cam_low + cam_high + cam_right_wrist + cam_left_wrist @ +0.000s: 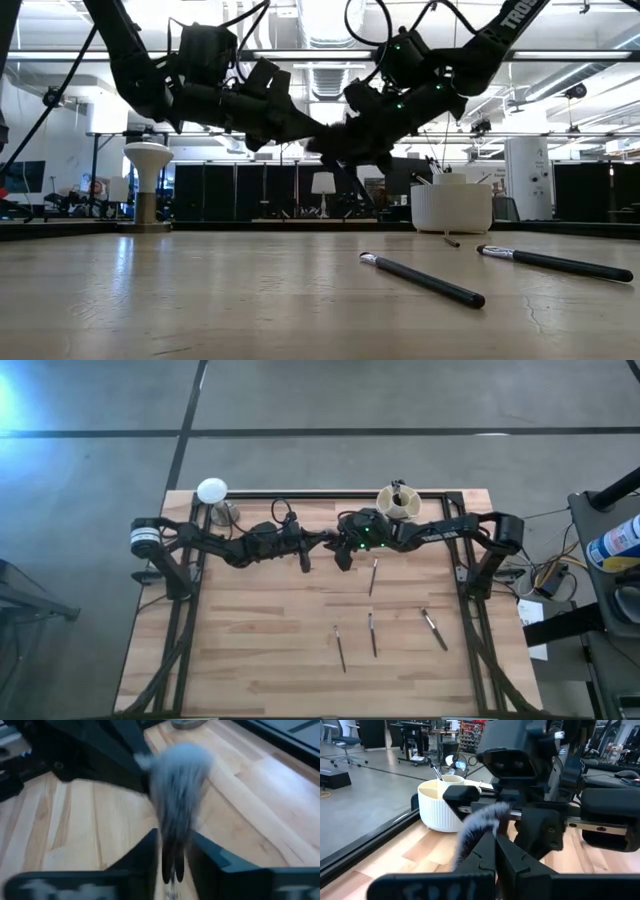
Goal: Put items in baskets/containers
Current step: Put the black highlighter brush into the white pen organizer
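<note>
A fluffy brush with a grey, pale-tipped head (481, 826) stands between my two grippers, above the table's middle and toward the far edge. My left gripper (308, 546) is shut on it, and my right gripper (338, 550) faces it from the right, its fingers closed in on the same brush (177, 785). The cream-white cup (397, 502) stands at the far edge, right of centre, with a few brushes inside. Several thin brushes lie flat on the wood: one (374, 575) just near of the grippers, others (340, 648), (373, 635), (433, 628) toward the near edge. My left gripper pinches the brush below its head (470, 854) between its two fingers, coming level from the table's left. The head rises above the fingers, and the brush is clear of the table. My right gripper has its fingers (207, 851) on either side of the dark part just below the head (172, 857), slanting down from the table's right. The picture is blurred, and no gap shows between fingers and brush. The head stands up past the fingers.
A white disc on a metallic stand (212, 491) sits at the far left corner. A dark frame rail (365, 845) runs along the table's far edge beside the cup (440, 807). Bare wood lies left of the loose brushes.
</note>
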Robot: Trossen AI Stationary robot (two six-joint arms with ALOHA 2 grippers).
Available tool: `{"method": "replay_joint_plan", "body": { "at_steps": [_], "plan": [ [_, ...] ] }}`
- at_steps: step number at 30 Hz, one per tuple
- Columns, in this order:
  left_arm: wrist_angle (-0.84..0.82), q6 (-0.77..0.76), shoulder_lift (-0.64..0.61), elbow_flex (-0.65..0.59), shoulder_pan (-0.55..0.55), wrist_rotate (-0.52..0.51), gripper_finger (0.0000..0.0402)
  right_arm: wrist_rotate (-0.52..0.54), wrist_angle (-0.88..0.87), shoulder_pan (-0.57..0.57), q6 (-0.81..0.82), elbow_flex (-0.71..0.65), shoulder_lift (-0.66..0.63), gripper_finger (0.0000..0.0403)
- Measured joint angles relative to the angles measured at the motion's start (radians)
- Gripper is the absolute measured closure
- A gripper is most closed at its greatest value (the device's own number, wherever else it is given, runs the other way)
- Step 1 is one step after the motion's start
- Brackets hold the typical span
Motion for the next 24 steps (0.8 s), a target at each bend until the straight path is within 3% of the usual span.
{"method": "replay_joint_plan", "body": {
  "at_steps": [3, 10, 15, 19, 24],
  "plan": [
    [-0.001, -0.044, 0.0, 0.0, 0.0, 0.0, 0.0397, 0.004, 0.004, 0.001, -0.021, -0.016, -0.018, 0.0368],
    [-0.022, -0.062, -0.036, -0.006, 0.0, 0.0, 0.0356, 0.043, -0.008, -0.004, -0.076, -0.076, -0.119, 0.0368],
    [0.024, -0.068, -0.063, -0.045, 0.001, 0.002, 0.0345, 0.103, -0.046, -0.041, -0.132, -0.146, -0.26, 0.0368],
    [0.084, -0.06, -0.066, -0.072, 0.007, 0.028, 0.0344, 0.132, -0.047, -0.123, -0.214, -0.208, -0.403, 0.0368],
    [0.089, -0.056, -0.066, -0.076, 0.01, 0.034, 0.0344, 0.136, -0.028, -0.313, -0.287, -0.264, -0.558, 0.0368]
  ]
}}
